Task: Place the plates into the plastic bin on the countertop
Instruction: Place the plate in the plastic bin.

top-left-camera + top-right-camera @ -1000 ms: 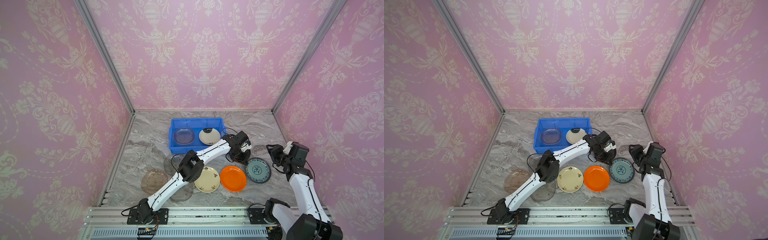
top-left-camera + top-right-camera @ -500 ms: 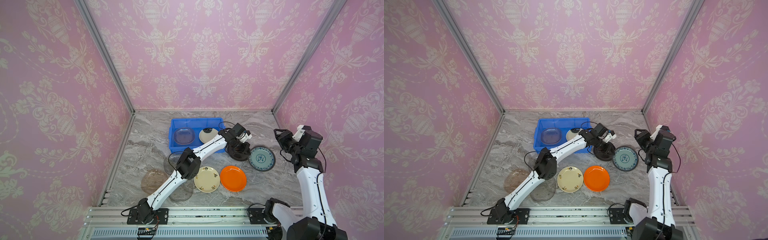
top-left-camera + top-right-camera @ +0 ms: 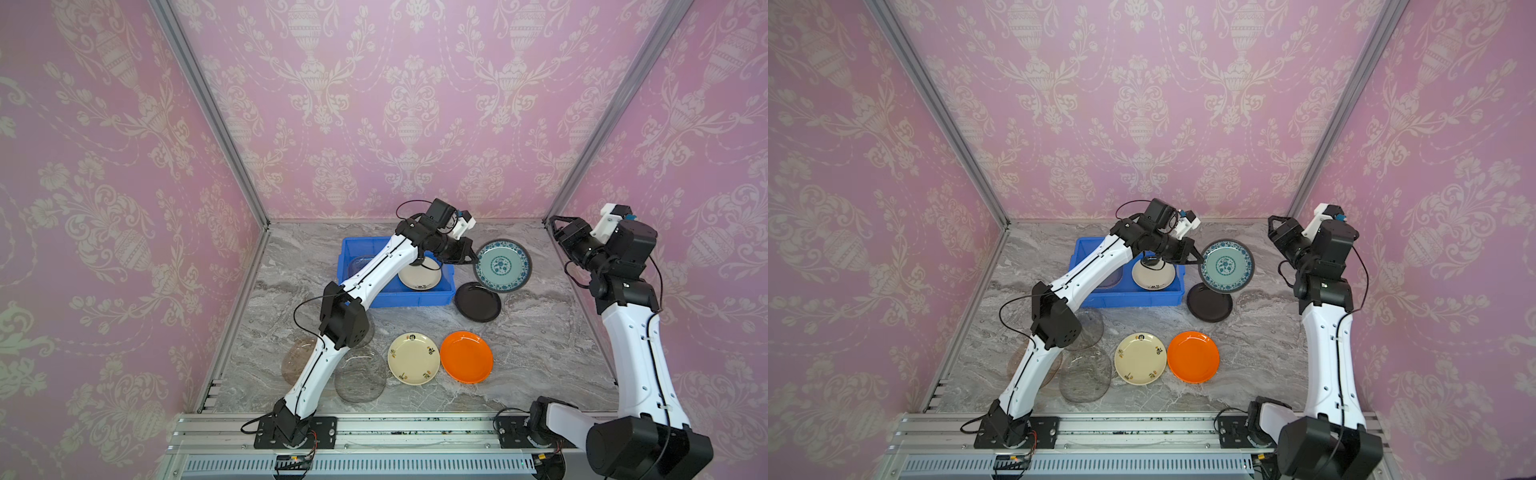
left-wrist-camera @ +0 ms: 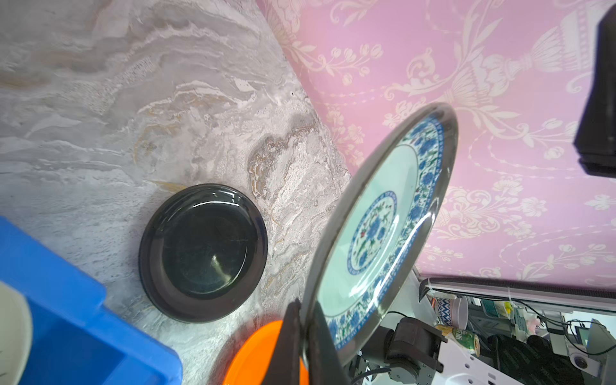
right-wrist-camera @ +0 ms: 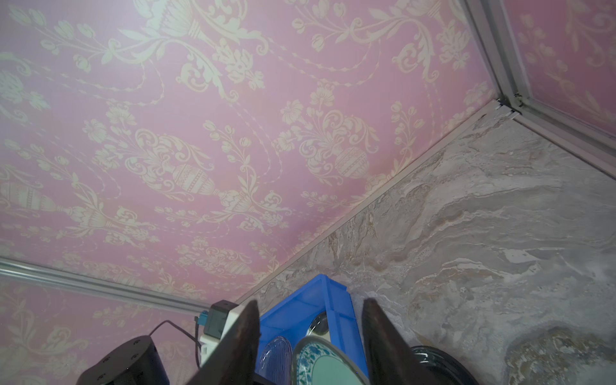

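Observation:
My left gripper (image 3: 471,258) is shut on the rim of the blue-and-white patterned plate (image 3: 503,266), which hangs tilted in the air just right of the blue plastic bin (image 3: 415,297). In the left wrist view the fingers (image 4: 293,333) pinch the plate's edge (image 4: 383,226). The bin holds a cream plate (image 3: 419,276) and a clear plate (image 3: 357,264), partly hidden by my left arm. My right gripper (image 3: 555,232) is raised at the back right, open and empty (image 5: 310,301). On the countertop (image 3: 540,332) lie a black plate (image 3: 478,301), an orange plate (image 3: 466,356) and a cream plate (image 3: 413,358).
Clear glass plates lie near the front left, one (image 3: 360,380) beside my left arm's forearm, one (image 3: 297,359) behind it and one (image 3: 365,336) under the elbow. Pink walls close the back and sides. An aluminium rail (image 3: 374,428) runs along the front.
The left gripper has lifted the patterned plate off the countertop, up and towards the back. The right arm has pulled away from the plate, up and to the right, and its jaws have widened.

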